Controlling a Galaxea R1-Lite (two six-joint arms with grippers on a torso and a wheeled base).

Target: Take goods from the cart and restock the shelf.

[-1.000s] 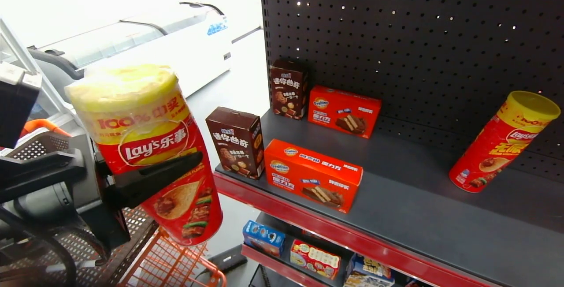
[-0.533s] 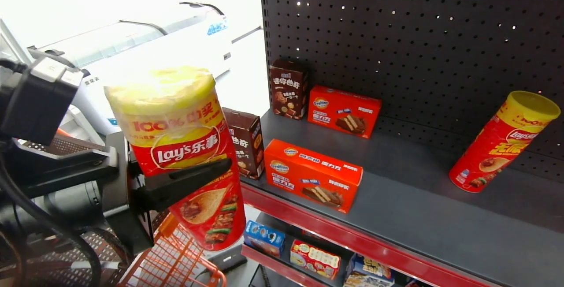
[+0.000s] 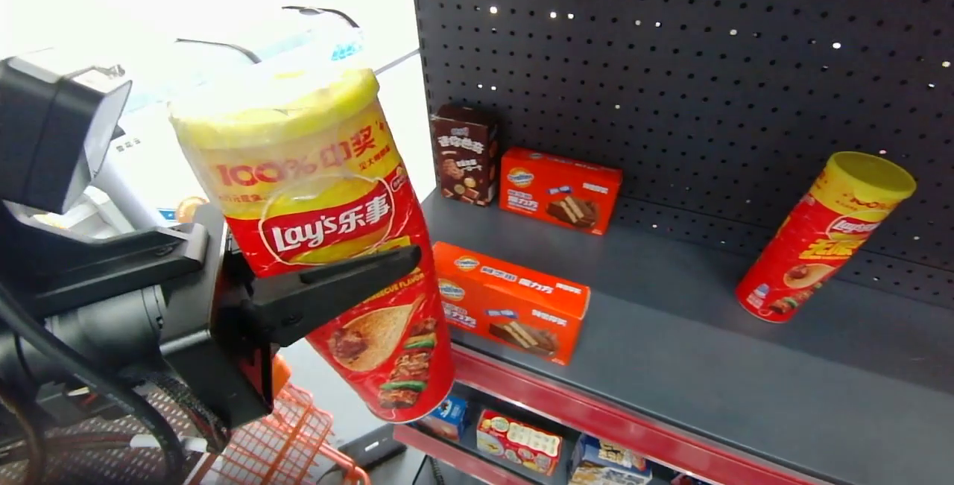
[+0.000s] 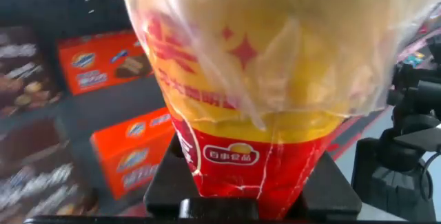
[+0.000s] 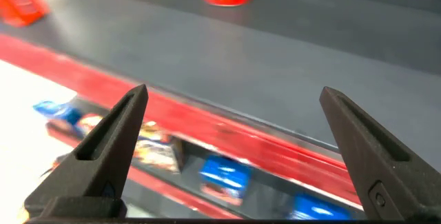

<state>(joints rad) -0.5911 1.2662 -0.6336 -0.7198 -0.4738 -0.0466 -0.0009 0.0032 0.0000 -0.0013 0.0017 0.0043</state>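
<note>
Chip canister (image 3: 320, 239), pinched by the left hand (image 3: 350, 261): carry it upright, clear the shelf (image 3: 671, 351) lip, set down at centre-right frame.

My left end effector (image 3: 335, 269) has carried the chips can (image 3: 320, 224) up and rightward, closer to the shelf (image 3: 671, 336) — my head view also shifted slightly.
</note>
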